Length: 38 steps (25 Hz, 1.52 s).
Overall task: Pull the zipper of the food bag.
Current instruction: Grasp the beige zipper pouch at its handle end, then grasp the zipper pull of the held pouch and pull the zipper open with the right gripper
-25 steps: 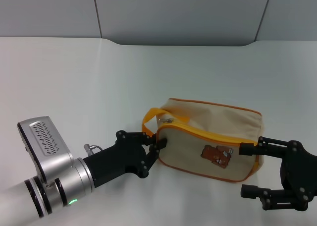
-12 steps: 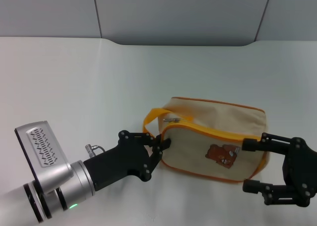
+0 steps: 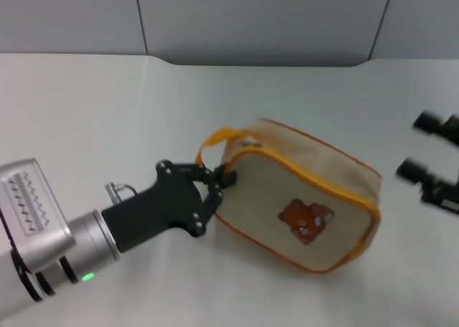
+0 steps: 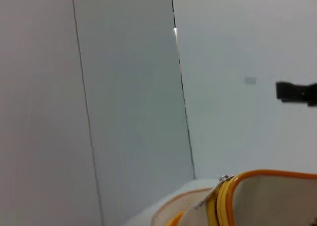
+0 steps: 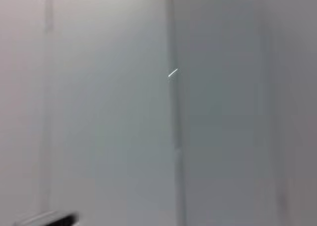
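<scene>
The food bag (image 3: 297, 201), a boxy beige pouch edged in orange, is being lifted off the white counter (image 3: 143, 112) by its left end, a little right of centre in the head view, its long axis running diagonally from upper left to lower right. A brown cartoon bear print (image 3: 304, 221) faces up on the broad panel. The zipper (image 3: 315, 181), a thin orange-taped line, traces the rim of that panel; in the left wrist view its small silver pull (image 4: 224, 179) shows at the bag's corner, on top of the orange tape. The wider orange loop handle (image 3: 211, 142) arches off the bag's left end.

The left tool (image 3: 217, 181), black with a silver forearm behind it, reaches in from the lower left and is clenched at the bag's left end, its fingertips meeting just where the zipper line starts below the loop handle; whether the pull itself sits between them cannot be told from the head view.

The right tool (image 3: 436, 166) hangs well apart from the bag at the right edge of the head view, blurred, its two dark fingers spread and grasping nothing. A grey panelled wall (image 3: 258, 19) rises behind the counter.
</scene>
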Available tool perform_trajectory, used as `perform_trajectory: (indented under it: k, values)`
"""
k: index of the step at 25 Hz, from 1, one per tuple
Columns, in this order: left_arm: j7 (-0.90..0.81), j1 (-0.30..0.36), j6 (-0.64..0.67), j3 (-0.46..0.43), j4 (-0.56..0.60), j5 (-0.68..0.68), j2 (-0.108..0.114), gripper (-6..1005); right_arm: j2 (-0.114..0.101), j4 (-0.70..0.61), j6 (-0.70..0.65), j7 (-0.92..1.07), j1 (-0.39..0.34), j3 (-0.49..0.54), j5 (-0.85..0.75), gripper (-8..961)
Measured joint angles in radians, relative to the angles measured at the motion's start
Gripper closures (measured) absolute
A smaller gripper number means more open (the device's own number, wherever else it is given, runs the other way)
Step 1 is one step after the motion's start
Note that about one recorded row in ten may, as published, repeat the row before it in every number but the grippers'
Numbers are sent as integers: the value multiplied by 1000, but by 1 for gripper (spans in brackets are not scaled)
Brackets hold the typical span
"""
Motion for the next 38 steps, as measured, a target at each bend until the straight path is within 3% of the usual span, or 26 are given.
perform_trajectory:
  k: [7,14,18,20,21,25,30,38]
  values:
    - [-2,-6,95,4,126,3,2,935,4,109,98,-116,-26,7,143,151]
    - [31,-6,151,29,212,6,3,938,9,268,194,-394,23,-2,168,151]
    - [27,-1,181,32,254,2,4,939,10,384,235,-636,69,-6,163,151]
    - [27,0,193,33,254,0,4,939,11,491,268,-911,98,-12,162,151]
    - [27,0,193,33,254,0,4,939,11,491,268,-911,98,-12,162,151]
    - [32,0,189,35,249,0,3,939,11,631,290,-1268,117,-13,160,151]
    - [31,0,190,33,249,0,2,938,12,686,342,-1432,136,-8,160,152]
    - [30,0,188,38,246,-1,0,942,13,724,378,-1493,165,-7,160,152]
